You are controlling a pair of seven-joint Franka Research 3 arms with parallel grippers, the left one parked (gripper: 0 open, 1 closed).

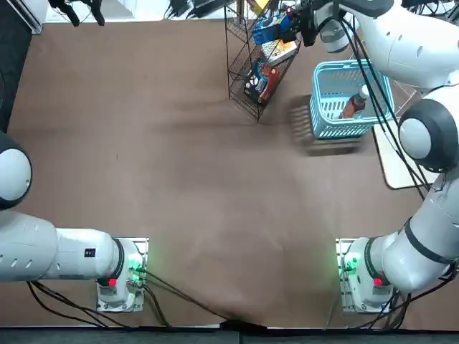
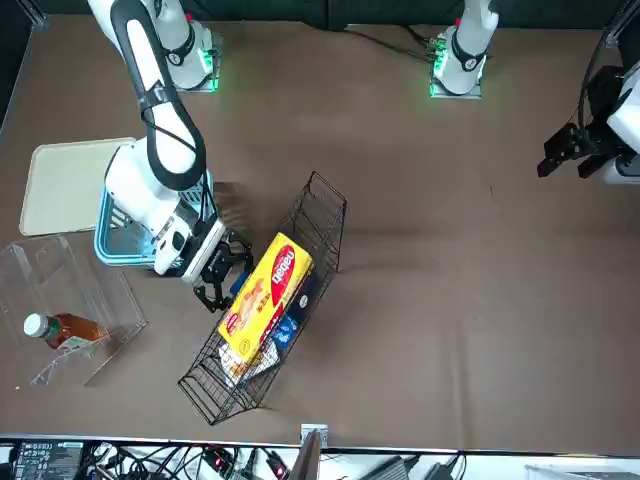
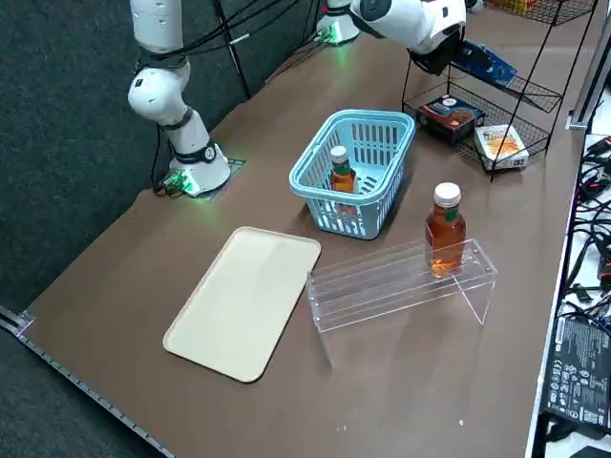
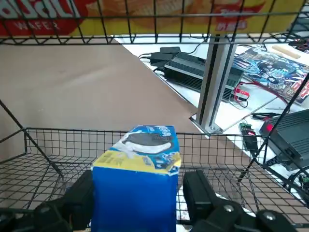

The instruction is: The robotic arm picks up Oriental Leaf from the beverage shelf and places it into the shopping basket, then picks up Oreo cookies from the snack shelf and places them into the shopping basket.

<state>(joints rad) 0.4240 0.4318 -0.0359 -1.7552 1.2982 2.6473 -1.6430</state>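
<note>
At the far side of the table, right of the middle, the right gripper is reaching into the snack shelf. Its two fingers are standing wide apart, one on each side of the blue Oreo cookies; a narrow gap is showing beside one finger, so the gripper is not clenching the pack, though whether the other finger is touching it is hard to say. The robotic arm is stretching over from the right.

"WAFER" is showing in white on the red part of a yellow-and-red pack above; its larger brand name is partly cut off in the wrist view. Below, a dark red-and-black pack and a whitish box are lying side by side, their print too small to read.

Right of the shelf, the shopping basket is holding a bottle of Oriental Leaf, its lower part hidden by the lattice. Farther off, the beverage shelf is bearing another tea bottle, whose label is not readable. Nearer, a cream tray is lying flat.
</note>
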